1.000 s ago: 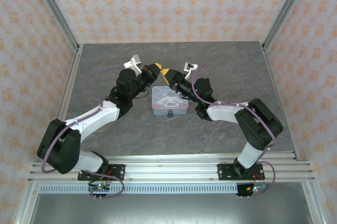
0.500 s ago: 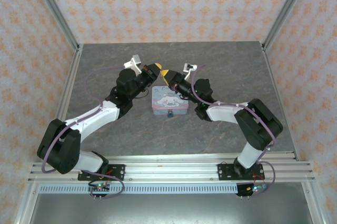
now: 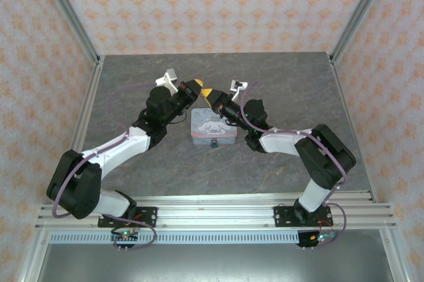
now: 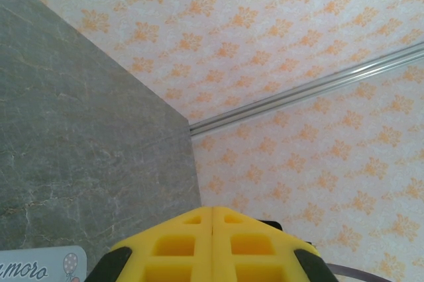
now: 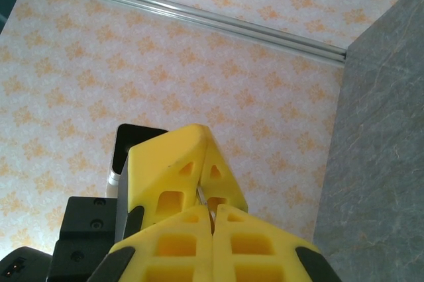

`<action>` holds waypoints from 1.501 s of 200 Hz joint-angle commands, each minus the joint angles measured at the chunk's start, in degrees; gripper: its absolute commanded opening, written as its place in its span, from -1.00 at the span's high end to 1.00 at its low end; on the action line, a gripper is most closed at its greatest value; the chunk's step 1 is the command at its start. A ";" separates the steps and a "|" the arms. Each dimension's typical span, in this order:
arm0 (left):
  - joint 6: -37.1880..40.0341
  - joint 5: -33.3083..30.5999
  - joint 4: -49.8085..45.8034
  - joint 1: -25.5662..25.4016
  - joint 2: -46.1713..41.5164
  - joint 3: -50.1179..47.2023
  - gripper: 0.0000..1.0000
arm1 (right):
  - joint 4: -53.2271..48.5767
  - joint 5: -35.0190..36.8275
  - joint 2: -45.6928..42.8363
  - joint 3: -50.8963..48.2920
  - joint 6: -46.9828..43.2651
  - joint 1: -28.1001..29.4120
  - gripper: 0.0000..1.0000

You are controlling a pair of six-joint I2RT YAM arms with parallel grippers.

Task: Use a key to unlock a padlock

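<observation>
Slightly leftward since the earlier frame, the right gripper point(image 3: 207, 92) has been brought nearer the left gripper point(image 3: 194, 85), above the far edge of the tin point(image 3: 213, 125). The padlock point(image 3: 214, 143) is seen against the tin's near side.

From the left wrist, its yellow fingers are seen pressed together.

From the right wrist, its fingers are likewise closed together, with the left gripper's yellow tip just beyond them.

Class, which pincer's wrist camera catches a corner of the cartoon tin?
The left pincer: a lettered corner of the tin sits beside its fingers; the right pincer faces the wall.
</observation>
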 commanded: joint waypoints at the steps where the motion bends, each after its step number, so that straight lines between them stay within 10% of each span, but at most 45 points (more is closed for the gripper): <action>1: 0.42 -1.02 1.08 -0.35 -1.91 -0.39 1.00 | 3.57 1.53 -0.19 -0.01 -0.37 0.40 1.00; 162: -0.52 -4.64 -1.22 -0.43 -5.11 -3.42 1.00 | 4.41 7.27 -0.37 -3.03 0.52 0.15 1.00; 206: 5.84 -3.58 -19.95 3.27 -10.96 -0.63 -0.33 | 1.81 5.89 -4.46 -8.43 0.01 -2.36 1.00; 300: 21.45 8.30 -38.27 -1.78 -18.49 -10.92 -0.59 | -15.63 1.29 -13.60 -13.54 -4.15 -6.30 1.00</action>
